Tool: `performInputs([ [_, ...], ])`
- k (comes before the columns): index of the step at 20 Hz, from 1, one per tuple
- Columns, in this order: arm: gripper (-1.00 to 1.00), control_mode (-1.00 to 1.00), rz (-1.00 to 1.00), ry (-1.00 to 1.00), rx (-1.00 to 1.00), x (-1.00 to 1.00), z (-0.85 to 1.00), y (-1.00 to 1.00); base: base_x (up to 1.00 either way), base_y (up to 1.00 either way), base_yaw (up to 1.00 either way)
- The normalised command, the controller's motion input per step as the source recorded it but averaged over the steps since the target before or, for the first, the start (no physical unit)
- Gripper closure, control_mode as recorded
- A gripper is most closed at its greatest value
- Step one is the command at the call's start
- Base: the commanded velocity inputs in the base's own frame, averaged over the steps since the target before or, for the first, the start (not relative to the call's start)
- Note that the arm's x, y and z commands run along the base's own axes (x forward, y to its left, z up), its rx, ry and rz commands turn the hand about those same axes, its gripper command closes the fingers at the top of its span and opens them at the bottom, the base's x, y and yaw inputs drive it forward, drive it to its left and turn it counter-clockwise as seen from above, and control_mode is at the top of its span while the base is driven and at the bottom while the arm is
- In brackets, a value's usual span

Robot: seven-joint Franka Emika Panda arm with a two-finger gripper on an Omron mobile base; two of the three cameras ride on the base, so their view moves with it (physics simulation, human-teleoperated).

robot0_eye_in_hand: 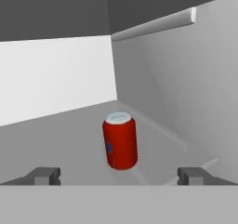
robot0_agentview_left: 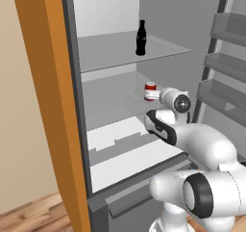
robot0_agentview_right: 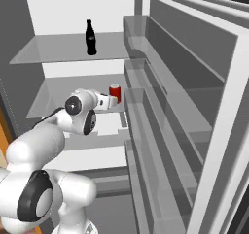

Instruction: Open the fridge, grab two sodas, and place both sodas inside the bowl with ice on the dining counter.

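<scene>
Deep inside the open fridge [robot0_agentview_left: 110, 144], on the middle shelf, the red can [robot0_eye_in_hand: 120, 141] stands upright, apart from the side wall on its right and from the white back panel beyond it. The gripper [robot0_eye_in_hand: 119, 175] reaches in low toward it with its fingers spread as wide as they go; the can sits between the two tips but a little beyond them, so nothing is pinched yet. The step in hand looks like the reach for the first soda. To do it well, I would push straight forward along the shelf until the can's body sits between the pads, keeping level so a finger does not clip the rim and tip it, then close on the middle of the can, not the top.

One shelf up, further left, the black bottle [robot0_agentview_left: 141, 38] stands upright and untouched, well apart from the can. The shelves are smooth pale grey and otherwise bare, so a nudged can would likely slide. On the right the open door's grey bins [robot0_agentview_right: 146, 97] hang close beside the arm, leaving a narrow way back out. Orange casing [robot0_agentview_left: 53, 106] frames the left side, above a wooden floor [robot0_agentview_left: 33, 212].
</scene>
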Motion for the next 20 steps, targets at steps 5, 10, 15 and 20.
performInputs([
  [5,-1.0,-1.0,0.0,0.0,0.0,0.36,0.0,0.0,0.0,0.0,0.0],
  [10,-1.0,-1.0,0.0,0.0,-0.02,0.4,-0.07,0.0,0.0,0.0,0.0],
  [15,-1.0,-1.0,0.0,0.0,-0.03,0.31,-0.18,0.0,0.0,0.0,0.0],
  [20,-1.0,-1.0,0.0,0.01,-0.04,0.29,-0.21,0.0,0.0,0.0,0.0],
])
